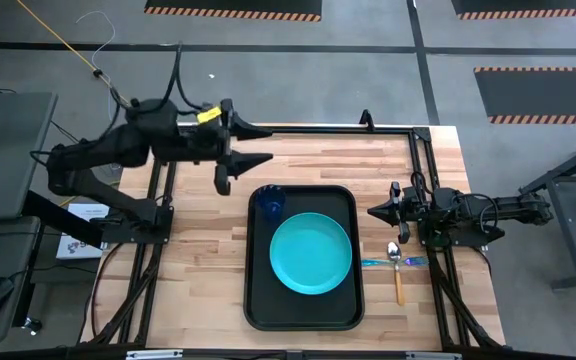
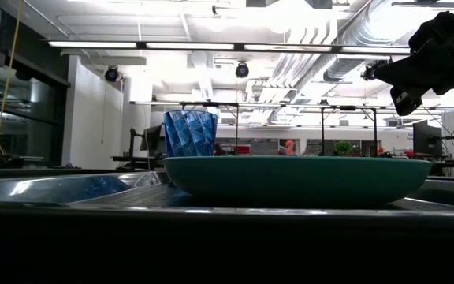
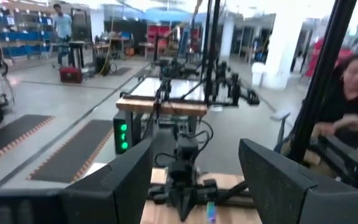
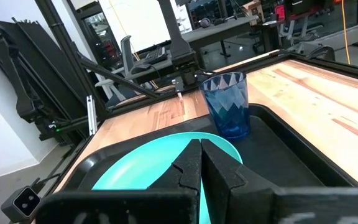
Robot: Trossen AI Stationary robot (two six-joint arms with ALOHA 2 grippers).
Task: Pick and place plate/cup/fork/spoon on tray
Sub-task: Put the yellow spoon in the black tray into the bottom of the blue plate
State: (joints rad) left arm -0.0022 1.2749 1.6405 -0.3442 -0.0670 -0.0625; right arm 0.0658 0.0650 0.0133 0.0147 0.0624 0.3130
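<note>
**Plate and cup on the tray, fork and spoon off it**

You have the plate (image 1: 311, 253) lying flat in the middle of the tray (image 1: 258, 313), with the cup (image 1: 271, 203) upright in the tray's far left corner, just beside the plate's rim. The fork (image 1: 377, 262) and the spoon (image 1: 397, 272) lie crossed on the tabletop (image 1: 198, 280) just right of the tray, the spoon's bowl toward the right arm. Your right gripper (image 1: 375, 211) sits above the tabletop beside the tray's right edge, near the spoon's bowl, its jaws pressed together and holding nothing. Your left gripper (image 1: 263, 144) hangs off the tray's far left corner, near the cup, its jaws spread wide and empty
</note>
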